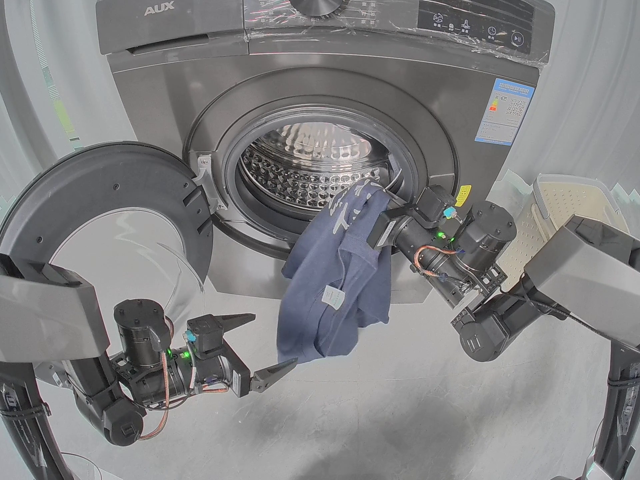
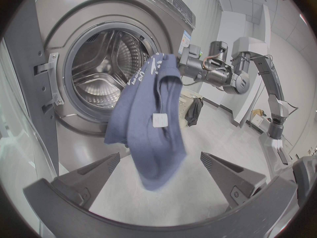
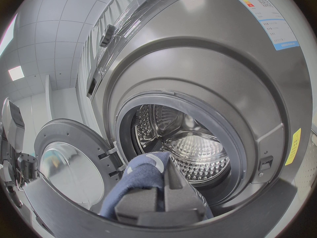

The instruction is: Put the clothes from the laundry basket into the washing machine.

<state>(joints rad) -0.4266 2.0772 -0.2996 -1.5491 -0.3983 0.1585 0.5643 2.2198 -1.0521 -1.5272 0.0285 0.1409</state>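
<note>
Navy shirt (image 1: 337,268) hangs at mouth of open washing machine (image 1: 167,95); laundry basket (image 1: 573,201) beside, right.

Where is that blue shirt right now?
Head view, centre: the blue shirt hangs from the right gripper at the open washing machine, lower right of its mouth.

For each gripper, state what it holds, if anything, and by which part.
The right gripper pinches the navy garment by a bunched top fold; the rest hangs free. The left gripper is open and empty.

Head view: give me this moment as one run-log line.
right claw: shut on blue shirt at drum opening | blue shirt: hanging outside washing machine | left claw: open, empty | door: open
</note>
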